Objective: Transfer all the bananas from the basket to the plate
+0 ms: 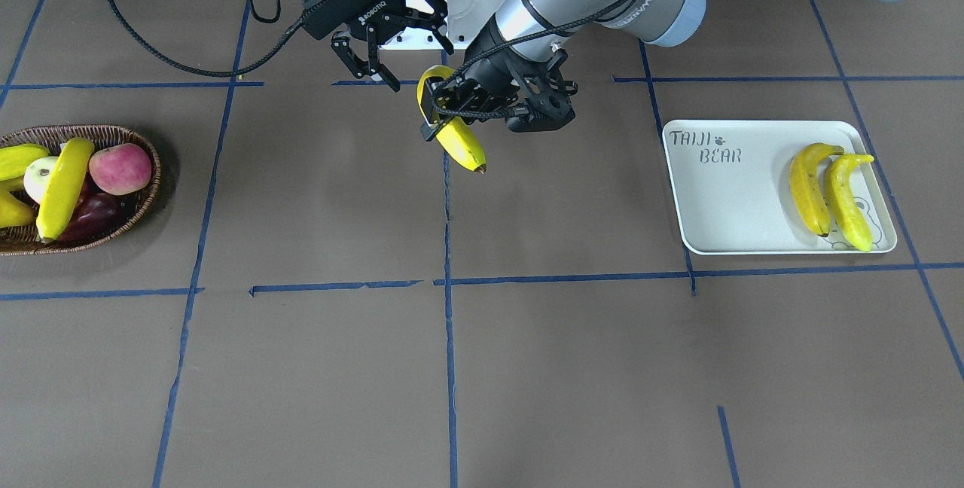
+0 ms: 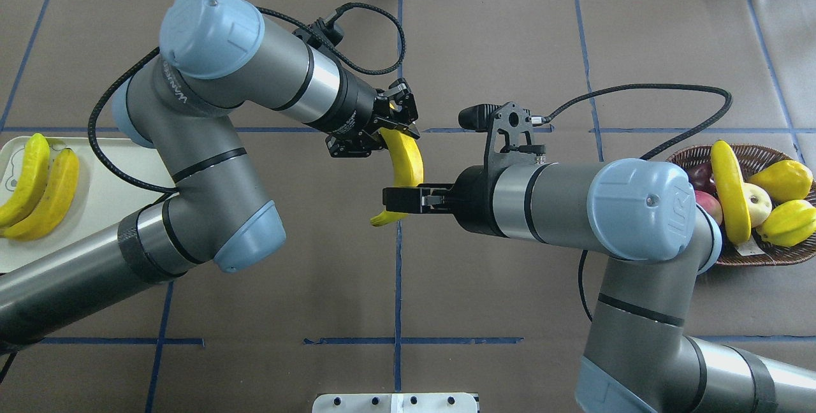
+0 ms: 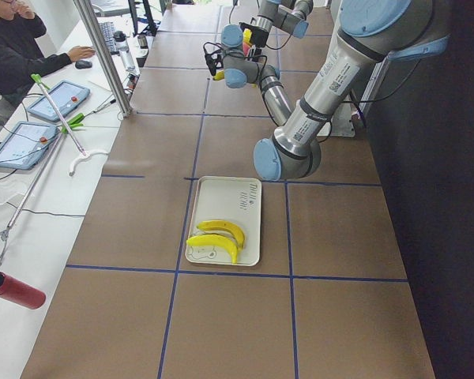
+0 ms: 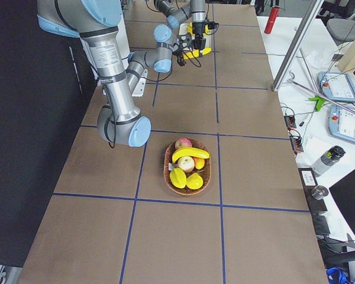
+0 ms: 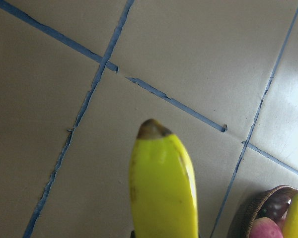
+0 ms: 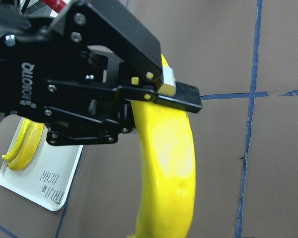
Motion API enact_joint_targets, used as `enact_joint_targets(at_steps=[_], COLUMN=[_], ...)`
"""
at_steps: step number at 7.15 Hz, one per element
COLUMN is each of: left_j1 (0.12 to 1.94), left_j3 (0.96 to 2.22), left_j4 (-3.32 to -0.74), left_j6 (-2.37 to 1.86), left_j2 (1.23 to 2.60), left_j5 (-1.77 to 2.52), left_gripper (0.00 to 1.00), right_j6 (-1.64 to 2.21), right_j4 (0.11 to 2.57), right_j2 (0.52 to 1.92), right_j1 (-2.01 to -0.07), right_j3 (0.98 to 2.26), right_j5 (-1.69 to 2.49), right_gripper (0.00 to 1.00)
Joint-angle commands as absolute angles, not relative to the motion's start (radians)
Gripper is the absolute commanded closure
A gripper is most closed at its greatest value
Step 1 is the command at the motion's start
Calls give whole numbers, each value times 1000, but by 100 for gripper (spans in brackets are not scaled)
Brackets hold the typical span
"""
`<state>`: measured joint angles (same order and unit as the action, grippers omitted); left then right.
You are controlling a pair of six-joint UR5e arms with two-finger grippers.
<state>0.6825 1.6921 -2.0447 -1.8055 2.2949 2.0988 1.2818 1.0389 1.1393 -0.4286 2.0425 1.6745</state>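
A banana (image 1: 456,138) hangs over the table's middle with my left gripper (image 1: 444,115) shut on it; it also shows in the overhead view as banana (image 2: 408,161) under that gripper (image 2: 395,136). My right gripper (image 1: 419,66) stands open at the banana's end nearest the robot base; I cannot tell if it touches. Two bananas (image 1: 809,187) (image 1: 847,202) lie side by side on the white plate (image 1: 723,202). One banana (image 1: 64,187) lies across the fruit in the wicker basket (image 1: 143,202).
The basket also holds a pink-red apple (image 1: 120,168), a dark red fruit (image 1: 94,217) and other yellow fruit (image 2: 784,180). A person (image 3: 16,47) sits at a side bench with tablets (image 3: 28,142). A red bottle (image 3: 12,290) lies there.
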Motion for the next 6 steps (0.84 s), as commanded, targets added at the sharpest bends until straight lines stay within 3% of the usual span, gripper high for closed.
enact_joint_targets(at_steps=[1, 6], left_j1=[736, 954], left_j3=[1675, 1723], left_j4=[-2022, -1852], left_j6=[-1748, -1178], left_j2=[2251, 1912], left_j5=[2106, 2197], left_gripper=[100, 100], right_j6=[1285, 1287], right_j4=[1040, 1040], right_j2=[1150, 1209], right_j1=[-433, -434], right_j3=[2074, 2132], right_j5=[1680, 1681], right_gripper=[0, 0])
